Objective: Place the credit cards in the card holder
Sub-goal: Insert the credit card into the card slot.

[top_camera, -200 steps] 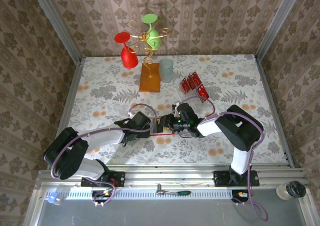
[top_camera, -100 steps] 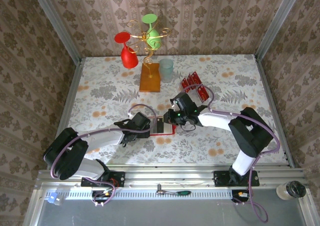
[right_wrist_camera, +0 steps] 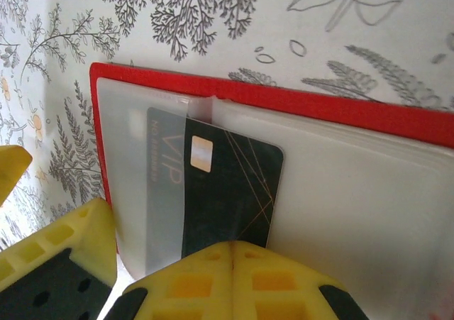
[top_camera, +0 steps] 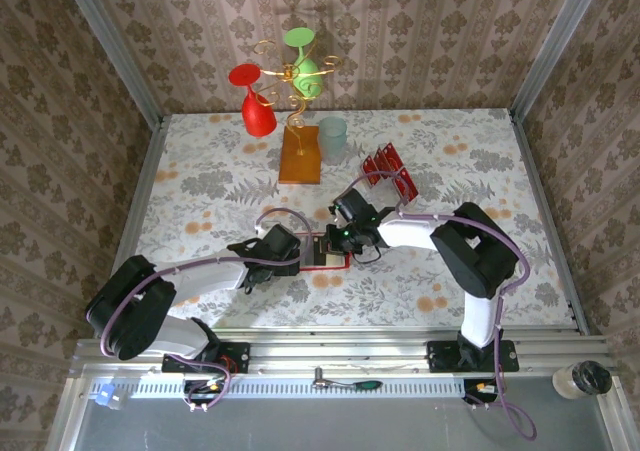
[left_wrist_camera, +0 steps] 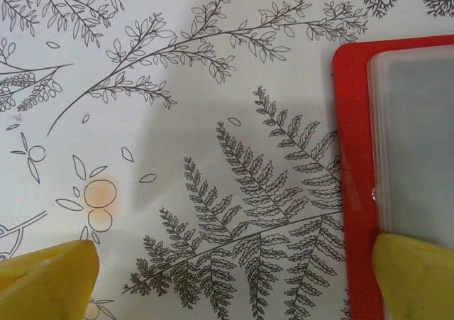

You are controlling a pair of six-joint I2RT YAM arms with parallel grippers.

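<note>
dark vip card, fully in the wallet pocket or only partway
Partway in: the dark card has its VIP end under the card holder pocket, its chip end uncovered.

On the white fern-and-flower printed tablecloth (top_camera: pixel 200 176) stands a gold curled-wire rack (top_camera: pixel 283 51) on an orange-brown rectangular base (top_camera: pixel 299 156), with a red plastic goblet (top_camera: pixel 256 106) and a green plastic goblet (top_camera: pixel 304 59) hanging from it and a pale frosted tumbler (top_camera: pixel 332 139) just beside the base.

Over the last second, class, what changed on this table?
The right end effector shifted left, farther over the red wallet, where a dark card sits partly in a pocket. The left end effector, wallet and spare red cards stayed put.
</note>
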